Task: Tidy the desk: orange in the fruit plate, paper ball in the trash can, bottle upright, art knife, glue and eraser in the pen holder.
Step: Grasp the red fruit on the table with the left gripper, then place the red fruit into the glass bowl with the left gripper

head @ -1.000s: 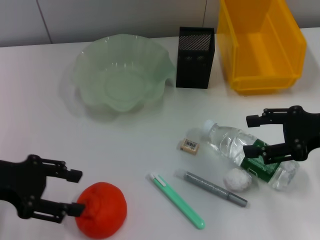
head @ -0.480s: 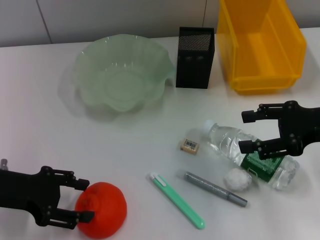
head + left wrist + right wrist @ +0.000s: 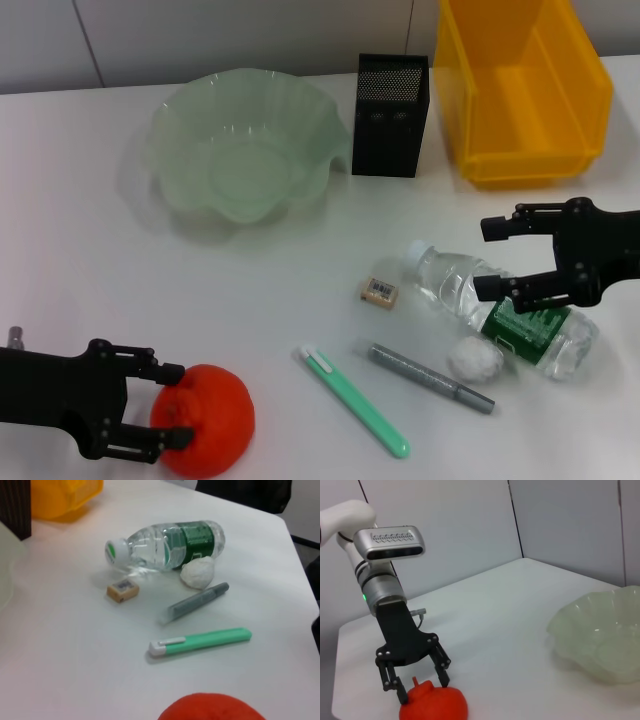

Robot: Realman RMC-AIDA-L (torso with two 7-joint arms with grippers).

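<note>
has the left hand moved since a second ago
Yes. The left hand has moved down toward the table, closing in around the orange, which sits where it was.

I'm looking at what reads as an office or lab test cell: plain white bench (image 3: 250, 290), grey panelled partition walls (image 3: 560, 525) running behind it, desk stationery and a black mesh pen holder (image 3: 392, 100) sitting out.
</note>
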